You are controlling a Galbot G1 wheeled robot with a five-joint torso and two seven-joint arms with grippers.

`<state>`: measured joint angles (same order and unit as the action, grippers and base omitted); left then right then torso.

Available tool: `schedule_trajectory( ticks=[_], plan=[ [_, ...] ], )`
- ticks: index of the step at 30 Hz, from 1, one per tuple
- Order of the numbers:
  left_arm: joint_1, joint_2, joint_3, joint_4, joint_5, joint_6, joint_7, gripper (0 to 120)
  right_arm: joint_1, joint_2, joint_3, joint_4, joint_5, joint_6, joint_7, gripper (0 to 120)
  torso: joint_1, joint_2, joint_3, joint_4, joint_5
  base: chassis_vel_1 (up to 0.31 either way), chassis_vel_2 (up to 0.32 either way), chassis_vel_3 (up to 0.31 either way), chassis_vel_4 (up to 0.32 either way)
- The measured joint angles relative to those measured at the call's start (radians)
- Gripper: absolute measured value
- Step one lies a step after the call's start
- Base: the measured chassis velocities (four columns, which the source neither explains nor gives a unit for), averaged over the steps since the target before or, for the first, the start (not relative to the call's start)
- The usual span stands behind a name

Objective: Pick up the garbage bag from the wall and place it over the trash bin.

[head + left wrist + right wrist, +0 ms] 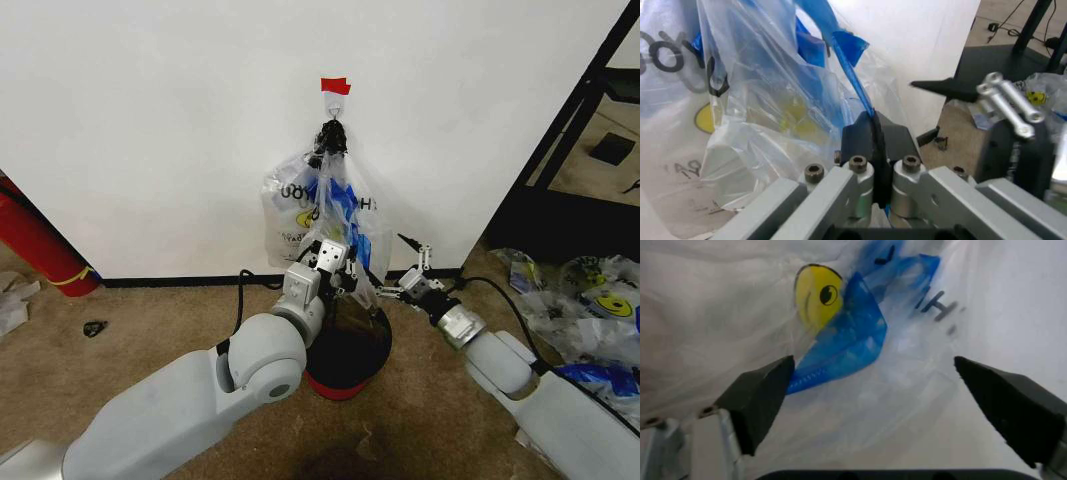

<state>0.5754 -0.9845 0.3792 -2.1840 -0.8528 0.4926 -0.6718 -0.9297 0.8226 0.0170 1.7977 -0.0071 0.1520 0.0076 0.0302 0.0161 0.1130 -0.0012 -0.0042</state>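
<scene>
On the white wall (150, 120), under a red tape strip (335, 86), a bunch of see-through bags (300, 215) hangs from a small hook. My left gripper (345, 268) reaches up over the trash bin (345, 355), a black mesh bin with a red base. It is shut on a blue strip of the garbage bag (847, 65), the strip pinched between its black pads (863, 137). My right gripper (395, 267) stands open just right of the bags. Between its fingers the garbage bag (847, 345) shows a yellow smiley.
A long red cylinder (35, 245) leans at the left wall. A heap of smiley-print bags (590, 310) lies on the carpet at the right, beside a black frame (570, 130). A small dark object (95, 327) lies on the carpet at left.
</scene>
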Motion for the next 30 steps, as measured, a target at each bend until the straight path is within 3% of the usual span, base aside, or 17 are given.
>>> schedule_trajectory(
  ticks=[11,14,21,30],
  plan=[
    [-0.019,-0.007,0.019,0.007,-0.001,-0.001,0.002,0,0.132,0.080,-0.097,-0.098,-0.009,-0.008,0.018,94,0.000,0.000,0.000,0.0002,0.0000,0.000,0.000,0.000,0.000],
    [-0.018,-0.009,0.019,0.007,-0.001,-0.001,0.002,0,0.142,0.091,-0.103,-0.103,-0.021,-0.004,0.025,88,0.000,0.000,0.000,0.0002,0.0001,0.000,0.000,0.000,0.000],
    [-0.015,-0.008,0.016,0.005,-0.002,-0.003,0.003,0,0.161,0.097,-0.116,-0.112,-0.043,-0.003,0.038,58,0.000,0.000,0.000,0.0002,0.0001,0.000,0.000,0.000,0.000],
    [-0.010,-0.008,0.006,0.004,-0.003,-0.004,0.003,0,0.143,0.093,-0.109,-0.112,-0.066,0.001,0.040,30,0.000,0.000,0.000,0.0002,0.0002,0.000,0.000,0.000,0.000]
  ],
)
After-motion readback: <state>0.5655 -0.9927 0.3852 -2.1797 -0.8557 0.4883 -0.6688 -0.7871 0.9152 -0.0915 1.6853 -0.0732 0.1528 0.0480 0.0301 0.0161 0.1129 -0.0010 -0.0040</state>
